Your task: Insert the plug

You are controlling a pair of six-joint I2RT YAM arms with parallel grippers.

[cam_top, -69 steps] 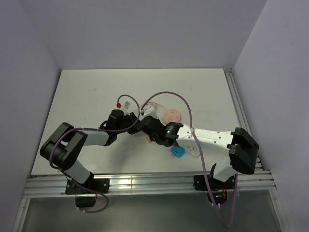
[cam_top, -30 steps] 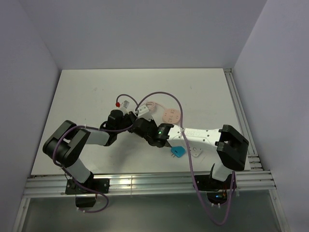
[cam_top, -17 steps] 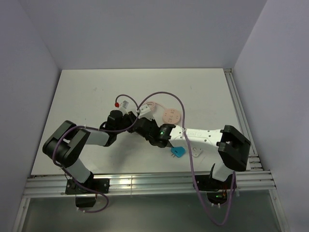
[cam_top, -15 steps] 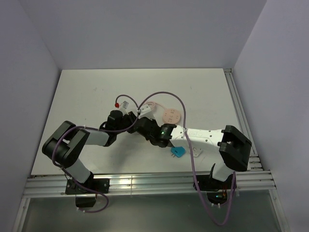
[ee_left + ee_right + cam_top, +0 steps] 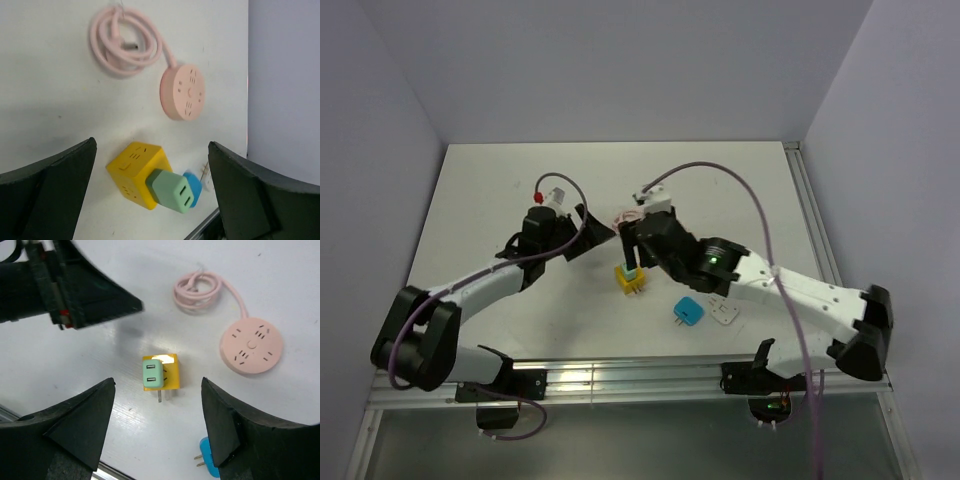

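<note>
Green plug point(image 5: 152, 374) seated in yellow cube socket point(image 5: 171, 371) on worktop point(image 5: 280, 290) | left hand point(image 5: 151, 145) open, empty | right hand point(image 5: 157, 381) open, empty, hovering above

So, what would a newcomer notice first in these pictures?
First, the yellow cube socket in the middle of the table, with a green plug seated in its top face. Beyond it lies a pink round power strip with its coiled cord, and a blue plug lies loose toward the near edge.
</note>
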